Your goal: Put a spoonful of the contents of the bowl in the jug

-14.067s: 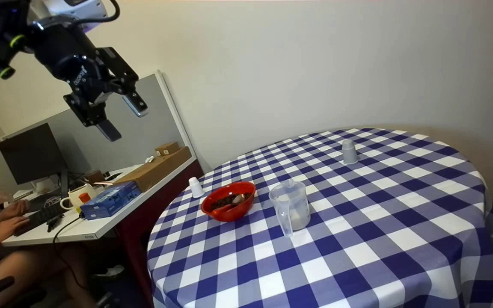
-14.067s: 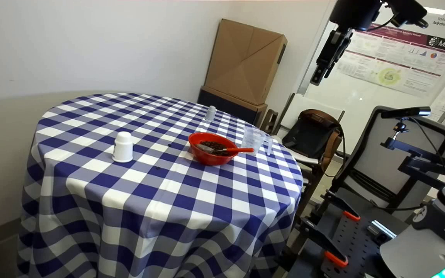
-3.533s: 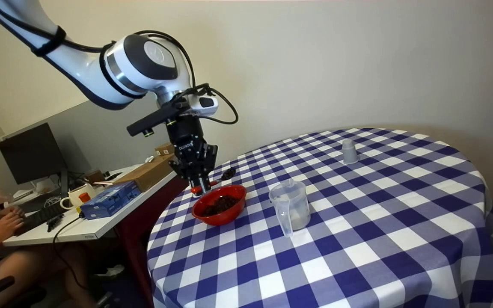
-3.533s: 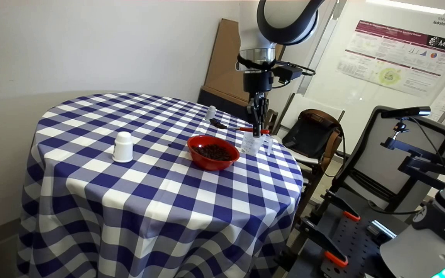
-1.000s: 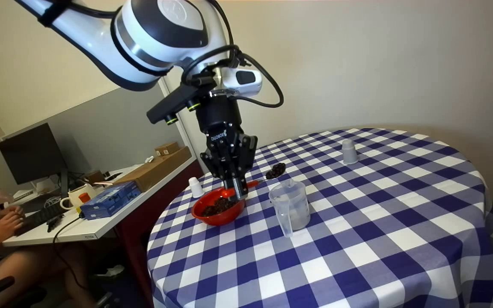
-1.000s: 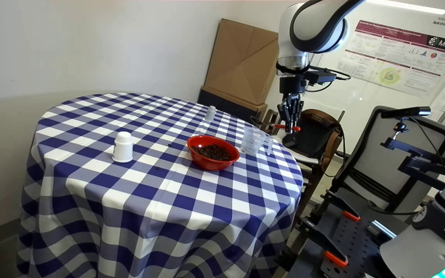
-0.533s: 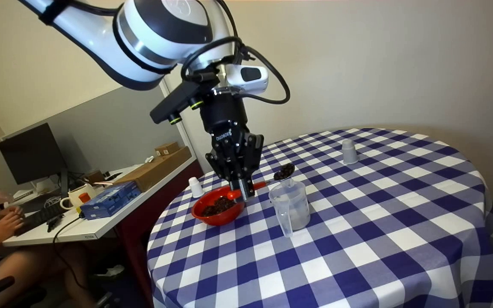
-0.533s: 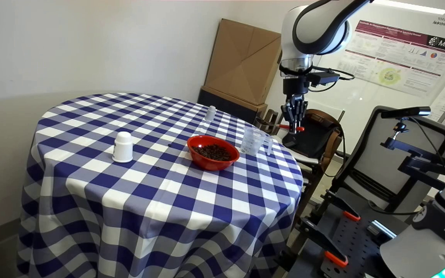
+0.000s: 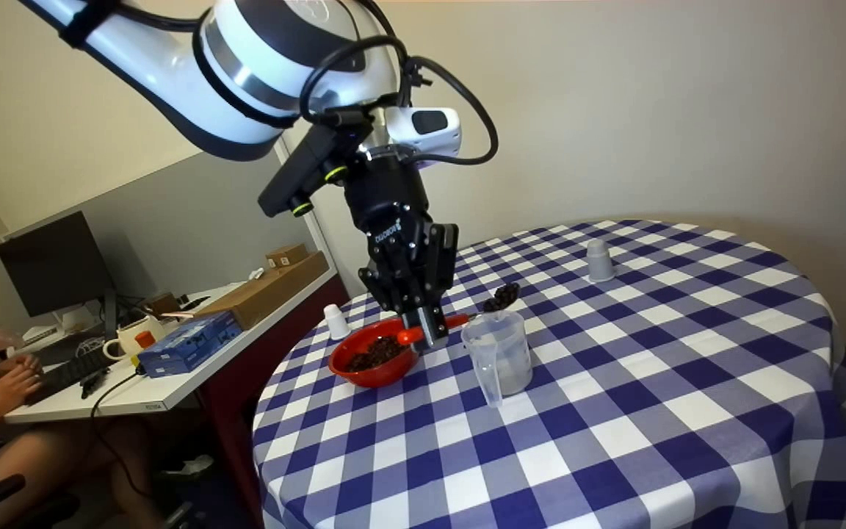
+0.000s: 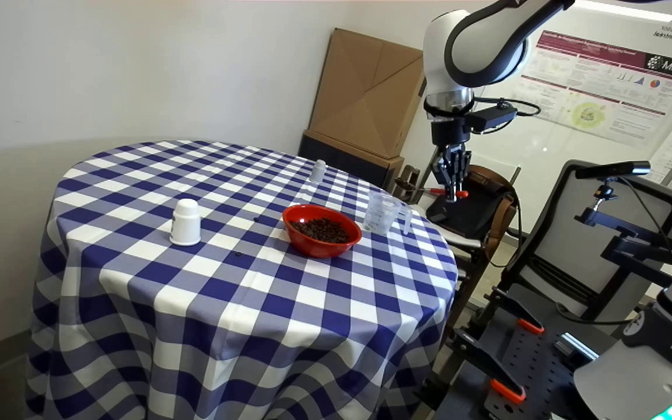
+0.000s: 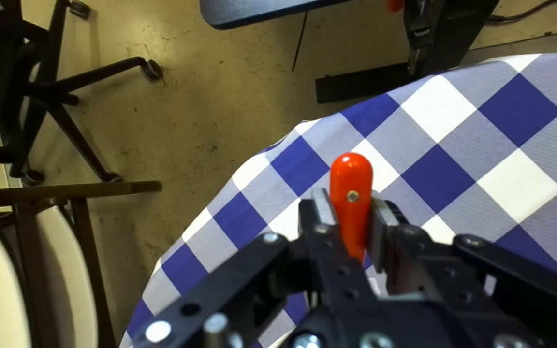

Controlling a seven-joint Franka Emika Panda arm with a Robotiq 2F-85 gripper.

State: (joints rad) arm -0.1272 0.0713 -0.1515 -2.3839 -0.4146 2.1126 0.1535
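Note:
My gripper (image 11: pixel 354 212) is shut on the red handle (image 11: pixel 351 176) of a spoon, one pad (image 11: pixel 324 208) on either side. Dark contents heap the spoon's head (image 9: pixel 501 297), which points away from the gripper. In an exterior view that head appears right above the rim of the clear jug (image 9: pixel 496 356); in an exterior view it hangs above the jug's handle (image 10: pixel 407 220). Whether it is over the opening I cannot tell. The red bowl (image 10: pixel 312 248) stands beside the jug, with dark contents (image 10: pixel 324 230) inside. Bowl and jug are out of the wrist view.
Two white cup-like pieces stand upside down on the checked tablecloth, one near the bowl (image 9: pixel 335 322) and one farther off (image 9: pixel 599 261). The table edge (image 11: pixel 254 169) runs to the left of and above the gripper's fingers in the wrist view. A chair with a bag (image 10: pixel 470 204) stands beyond the jug.
Earlier the spoon lay in the bowl and the gripper was open. The gripper then lifted the loaded spoon from the bowl towards the jug. Over the last second it shifted slightly further that way.

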